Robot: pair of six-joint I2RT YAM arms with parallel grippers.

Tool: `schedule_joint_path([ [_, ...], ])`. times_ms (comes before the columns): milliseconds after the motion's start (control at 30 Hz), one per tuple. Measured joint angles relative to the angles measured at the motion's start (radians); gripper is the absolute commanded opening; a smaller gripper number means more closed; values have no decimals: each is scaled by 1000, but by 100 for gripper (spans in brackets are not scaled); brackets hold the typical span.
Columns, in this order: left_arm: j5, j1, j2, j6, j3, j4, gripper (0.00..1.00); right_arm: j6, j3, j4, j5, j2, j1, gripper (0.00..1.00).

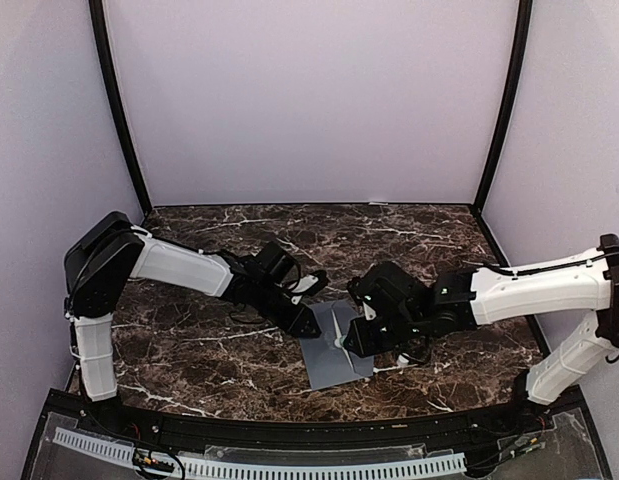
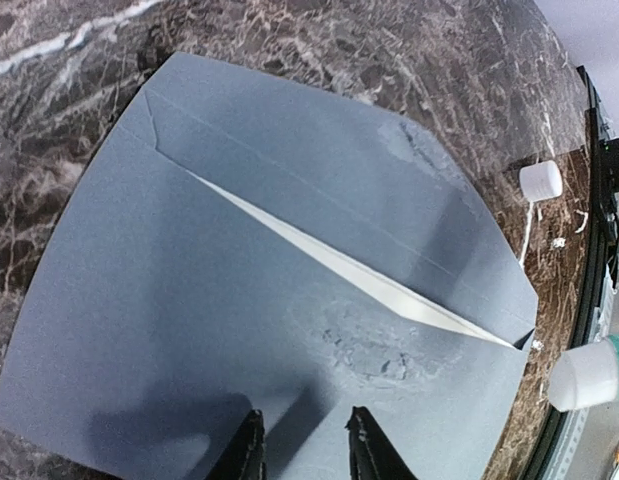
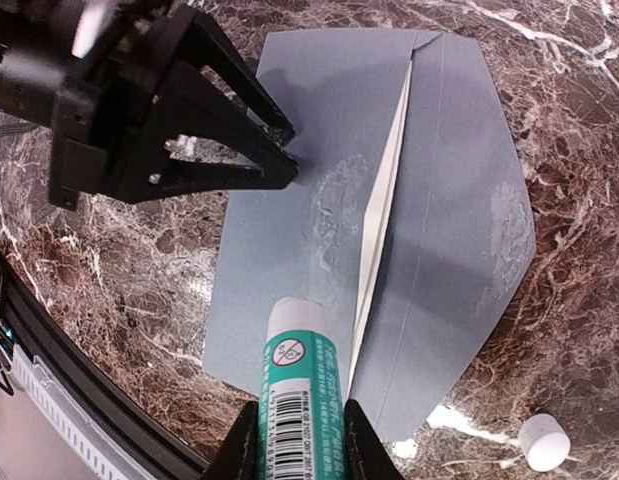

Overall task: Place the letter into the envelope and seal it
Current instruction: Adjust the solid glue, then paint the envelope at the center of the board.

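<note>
While the right gripper [image 3: 294, 440] is clamped on a glue stick [image 3: 299, 385], the stick's white end reaches out over the near part of the envelope [image 1: 329, 368], which lies flat on the dark marbled table [image 1: 409, 230] between the two arms. Its teal label carries a white panel with a barcode and a round crossed-out warning sign, and the fine print beside them is too small to read. A small white cap [image 3: 542, 442] rests on the table just off the envelope's corner. The letter [image 3: 377, 225] sits inside the envelope and shows only as a thin cream sliver between the pointed flap and the grey body, so the flap is not stuck down flat. Two dull, mottled patches mark the grey paper, one beside the sliver and one on the flap. At the envelope's far side, the left gripper [image 2: 301, 445] has its jaws a little apart with nothing between them. Their tips are low over the paper, but I cannot tell whether they touch it.
</note>
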Motion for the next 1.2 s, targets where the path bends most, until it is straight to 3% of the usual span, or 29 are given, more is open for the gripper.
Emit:
schedule_joint_path([
  [467, -4, 2, 40, 6, 23, 20, 27, 58, 103, -39, 70, 146, 23, 7],
  [1200, -11, 2, 45, 6, 39, -4, 24, 77, 153, -98, 128, 242, 25, 6],
])
